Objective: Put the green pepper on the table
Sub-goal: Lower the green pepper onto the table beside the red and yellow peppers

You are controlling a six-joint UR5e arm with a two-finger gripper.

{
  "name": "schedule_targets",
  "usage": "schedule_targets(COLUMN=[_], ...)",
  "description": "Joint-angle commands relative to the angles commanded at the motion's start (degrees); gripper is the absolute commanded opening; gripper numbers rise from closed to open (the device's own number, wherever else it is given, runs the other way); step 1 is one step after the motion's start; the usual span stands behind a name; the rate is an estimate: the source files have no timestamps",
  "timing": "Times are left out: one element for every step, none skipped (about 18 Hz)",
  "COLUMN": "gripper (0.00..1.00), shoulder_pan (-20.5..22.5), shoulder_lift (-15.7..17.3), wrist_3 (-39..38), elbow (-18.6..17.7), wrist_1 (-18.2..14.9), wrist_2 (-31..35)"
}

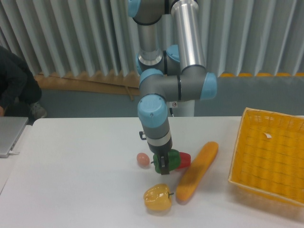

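My gripper (163,164) is shut on the green pepper (170,160), a small glossy dark-green pepper held low over the white table (80,171). The pepper hangs just in front of the red pepper (184,160) and partly hides it. I cannot tell whether the green pepper touches the tabletop. The arm comes down from above, with the wrist pointing straight down.
A pinkish egg-shaped object (143,159) lies just left of the gripper. A yellow pepper (158,198) sits below it near the front edge. A long orange vegetable (197,171) lies diagonally to the right. A yellow woven basket (268,156) stands at the right. A laptop (10,133) is at the far left.
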Motion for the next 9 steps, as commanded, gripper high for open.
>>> schedule_targets(gripper=[0.46,0.46,0.45,0.45,0.45,0.45,0.45,0.45,0.46], shoulder_pan=[0.0,0.0,0.0,0.0,0.0,0.0,0.0,0.0,-0.1], shoulder_lift=[0.0,0.0,-0.2,-0.4,-0.5,-0.5,-0.5,-0.4,-0.4], wrist_3=[0.0,-0.1,-0.2,-0.3,-0.4,-0.4,-0.4,-0.4,-0.4], elbow=[0.0,0.0,0.0,0.0,0.0,0.0,0.0,0.0,-0.1], wrist_1=[0.0,0.0,0.1,0.2,0.3,0.3,0.5,0.7,0.7], wrist_2=[0.0,0.0,0.1,0.1,0.2,0.2,0.3,0.3,0.3])
